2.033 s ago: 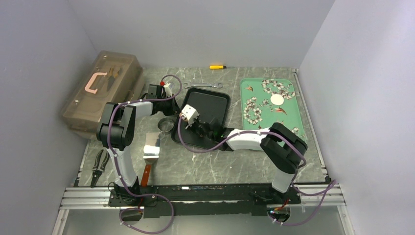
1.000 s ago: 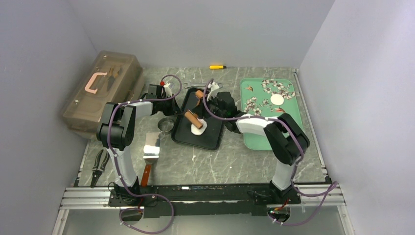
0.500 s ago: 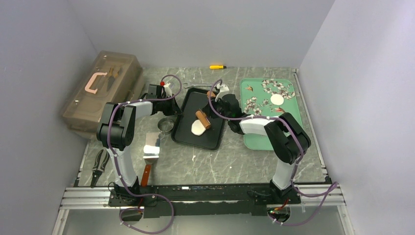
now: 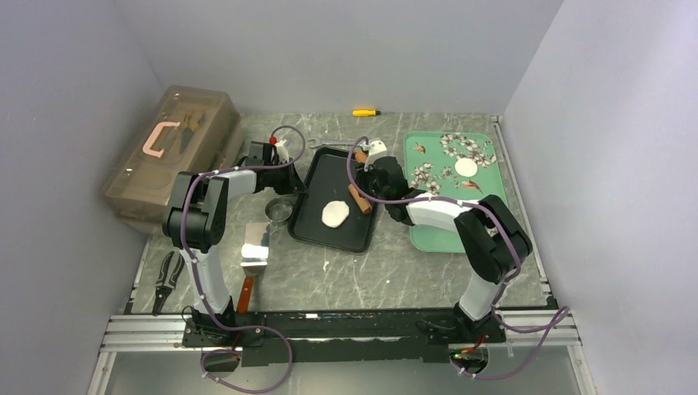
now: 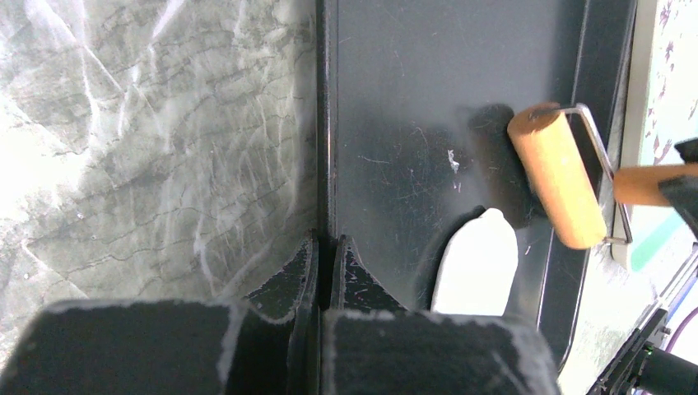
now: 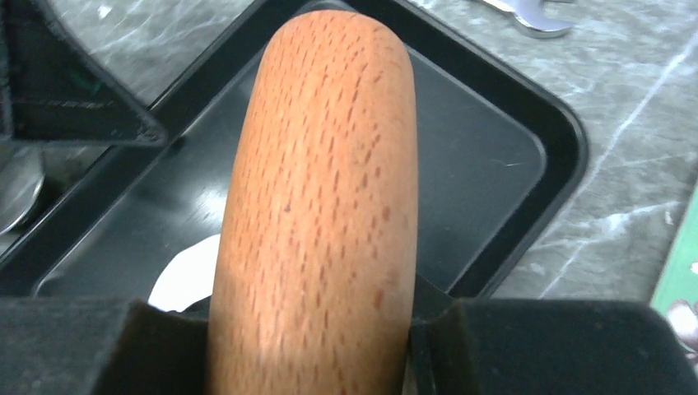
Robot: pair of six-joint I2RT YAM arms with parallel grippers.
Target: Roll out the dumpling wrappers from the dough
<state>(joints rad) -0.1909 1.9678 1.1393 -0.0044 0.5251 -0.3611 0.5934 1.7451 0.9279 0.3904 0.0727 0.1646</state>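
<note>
Right claw [image 4: 372, 173] grips the roller [image 4: 359, 198] by its handle; left claw [image 5: 323, 255] is pinched on the tray [image 4: 325, 177] rim. Dough [image 4: 335, 213] lies flattened mid-frame, just left of the roller. It may stick to the roller and lift, or the roller may catch the tray's right rim.

Pale grey walls [image 4: 329, 49] box in a grey marbled table [image 4: 395, 263]: one left of the left claw [image 4: 295, 177], one right of the right claw [image 4: 365, 161], one beyond both. Even light.
</note>
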